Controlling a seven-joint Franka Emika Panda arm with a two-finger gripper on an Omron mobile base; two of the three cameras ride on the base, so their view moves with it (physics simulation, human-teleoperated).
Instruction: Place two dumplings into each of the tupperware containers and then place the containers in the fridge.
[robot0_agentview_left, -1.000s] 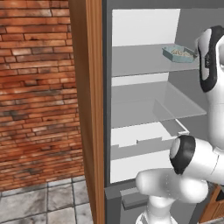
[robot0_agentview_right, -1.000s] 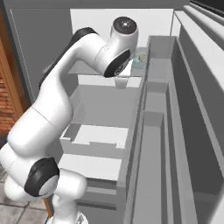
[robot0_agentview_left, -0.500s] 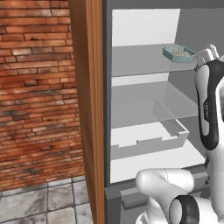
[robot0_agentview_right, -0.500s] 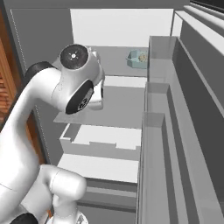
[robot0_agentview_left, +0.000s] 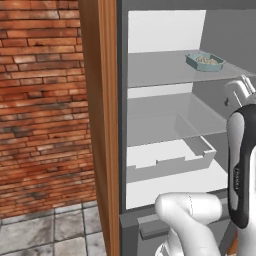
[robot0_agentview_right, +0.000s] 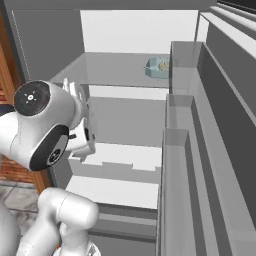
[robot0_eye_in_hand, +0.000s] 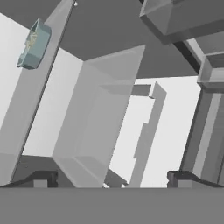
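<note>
Gripper (robot0_eye_in_hand: 109, 181) nearest, its two dark fingertips (robot0_eye_in_hand: 41, 178) spread wide apart with nothing between them, pointing into the open fridge (robot0_agentview_left: 165, 30). Just beyond the tips lies the pale drawer (robot0_agentview_left: 167, 157) low in the fridge, grey shelves above it. Brown wooden side edge (robot0_agentview_left: 100, 125) stands left of the opening, a red brick wall (robot0_agentview_left: 40, 100) beside that. Farthest in, the teal tupperware container (robot0_agentview_left: 204, 61) sits on the upper shelf (robot0_agentview_left: 155, 70) toward its right rear, well apart from the gripper, with mottled dumplings (robot0_agentview_left: 206, 59) inside; their count cannot be told.
</note>
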